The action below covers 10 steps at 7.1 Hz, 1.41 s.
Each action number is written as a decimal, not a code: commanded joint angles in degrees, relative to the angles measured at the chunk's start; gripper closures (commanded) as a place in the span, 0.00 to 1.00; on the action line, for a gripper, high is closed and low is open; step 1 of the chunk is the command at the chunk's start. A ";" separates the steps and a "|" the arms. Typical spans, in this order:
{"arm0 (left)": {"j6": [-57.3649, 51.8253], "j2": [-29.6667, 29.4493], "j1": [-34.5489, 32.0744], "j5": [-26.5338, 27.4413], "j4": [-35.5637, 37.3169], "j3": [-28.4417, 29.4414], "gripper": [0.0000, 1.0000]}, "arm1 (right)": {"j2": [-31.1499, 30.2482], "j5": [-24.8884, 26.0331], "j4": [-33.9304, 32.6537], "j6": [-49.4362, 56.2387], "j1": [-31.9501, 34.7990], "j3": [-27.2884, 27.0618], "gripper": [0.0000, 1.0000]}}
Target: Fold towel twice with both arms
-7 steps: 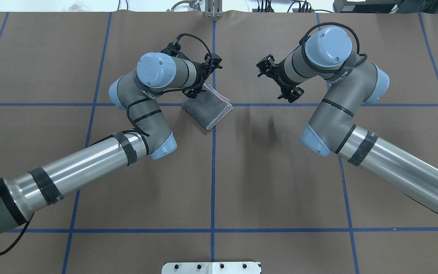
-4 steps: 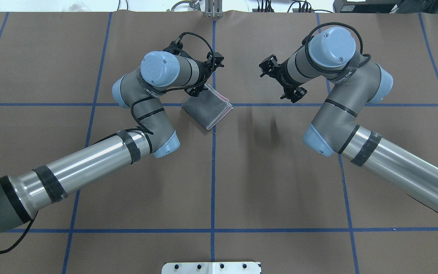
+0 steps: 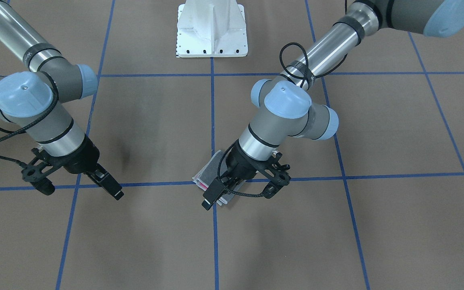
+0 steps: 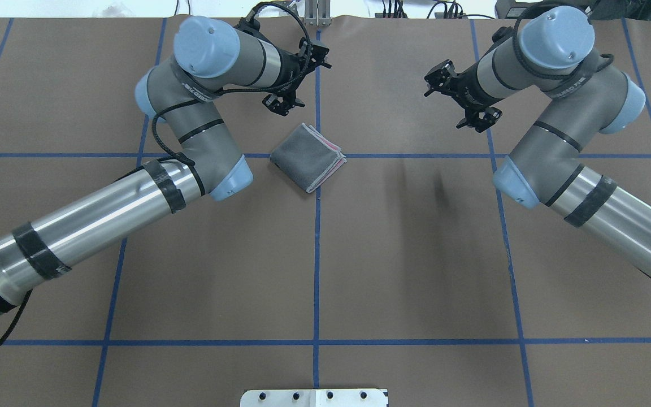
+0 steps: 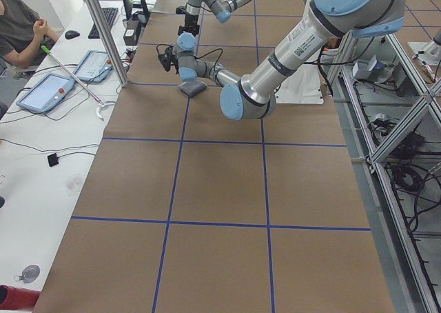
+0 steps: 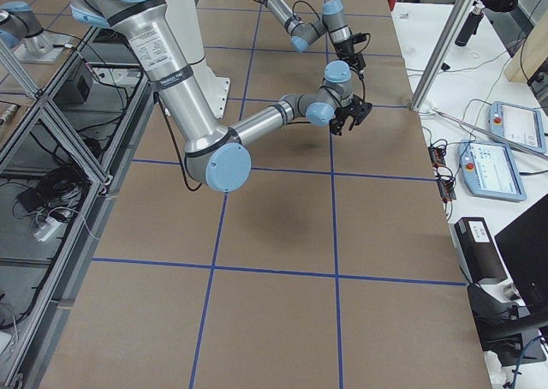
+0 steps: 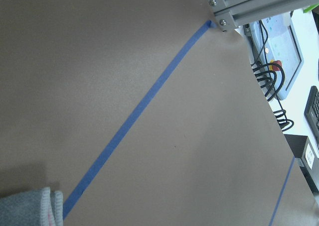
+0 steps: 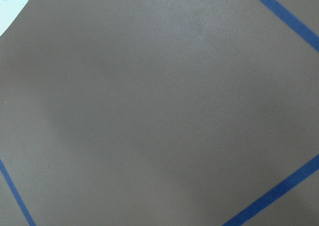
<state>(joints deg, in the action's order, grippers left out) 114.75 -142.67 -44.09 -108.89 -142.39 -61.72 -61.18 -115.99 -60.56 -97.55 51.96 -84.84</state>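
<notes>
From above, my folded grey-and-pink terry towel (image 4: 307, 157) shows whole; from the front, my left hand (image 3: 211, 196) hides part. Its fingers, spread or pressed together, I cannot tell.

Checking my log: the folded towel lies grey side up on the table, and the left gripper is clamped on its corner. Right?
Not quite. The towel lies folded, grey side up, on the table, but the left gripper is clear of it, touching nothing; the overhead view shows the gap.
</notes>
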 commanded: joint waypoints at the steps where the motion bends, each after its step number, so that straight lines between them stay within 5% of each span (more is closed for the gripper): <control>1: -12.62 11.04 -6.77 -6.66 4.99 -11.96 0.00 | -4.63 -3.69 -0.09 10.40 5.58 -2.17 0.00; 4: -55.18 31.51 -12.75 -7.39 17.97 -26.74 0.00 | -12.10 -5.47 -0.61 35.59 10.43 -1.56 0.00; 8: -93.07 39.57 -20.93 -7.56 40.54 -31.25 0.00 | -19.85 -11.63 -9.46 65.48 20.53 -1.39 0.00; 9: -97.82 39.66 -23.91 -10.95 46.53 -32.22 0.00 | -19.68 -12.58 -15.06 73.65 23.60 -1.64 0.00; 10: -102.39 39.92 -28.29 -20.56 49.37 -31.88 0.00 | -19.42 -14.42 -20.34 81.48 26.50 -1.73 0.00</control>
<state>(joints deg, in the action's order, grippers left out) 18.48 -103.12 -67.86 -121.10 -98.15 -93.43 -80.62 -128.60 -74.61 -25.92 74.89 -86.44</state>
